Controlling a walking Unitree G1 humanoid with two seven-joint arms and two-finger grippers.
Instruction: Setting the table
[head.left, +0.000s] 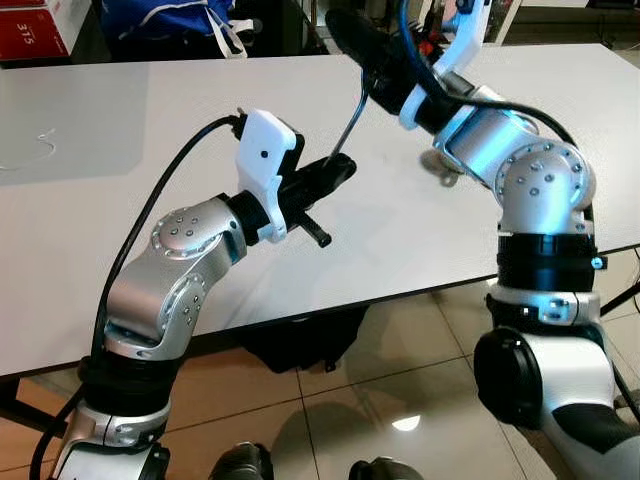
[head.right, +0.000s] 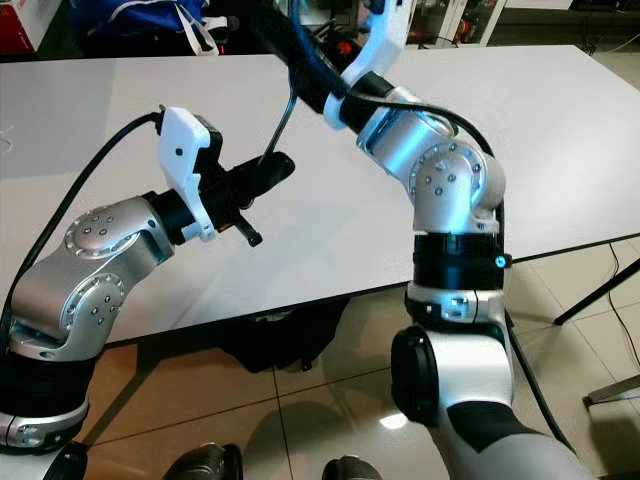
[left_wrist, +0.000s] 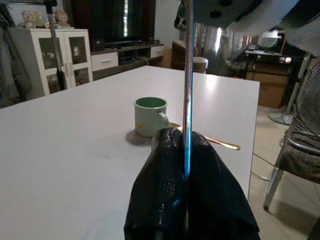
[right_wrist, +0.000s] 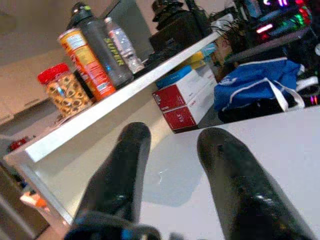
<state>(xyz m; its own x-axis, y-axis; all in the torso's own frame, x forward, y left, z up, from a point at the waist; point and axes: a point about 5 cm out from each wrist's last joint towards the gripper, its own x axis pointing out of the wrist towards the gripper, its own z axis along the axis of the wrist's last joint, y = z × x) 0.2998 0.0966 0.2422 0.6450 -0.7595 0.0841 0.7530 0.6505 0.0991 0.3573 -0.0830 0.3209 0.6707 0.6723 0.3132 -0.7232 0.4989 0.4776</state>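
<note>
My left gripper (head.left: 340, 168) is shut on the lower end of a thin silver utensil (head.left: 352, 118), which stands nearly upright above the white table (head.left: 120, 130). Its upper end reaches my right arm's wrist, and I cannot tell what kind of utensil it is. In the left wrist view the utensil's handle (left_wrist: 187, 75) rises from between the fingertips (left_wrist: 167, 150). Beyond them a pale green mug (left_wrist: 150, 116) stands on the table with a gold spoon (left_wrist: 220, 143) lying beside it. My right gripper (right_wrist: 170, 145) is open and holds nothing, raised over the table's far side (head.left: 340, 25).
A blue bag (head.left: 170, 20) and red boxes (head.left: 30, 30) lie past the table's far edge. A shelf (right_wrist: 100, 107) with bottles and a jar shows in the right wrist view. A dark object (head.left: 300, 340) sits under the table on the tiled floor.
</note>
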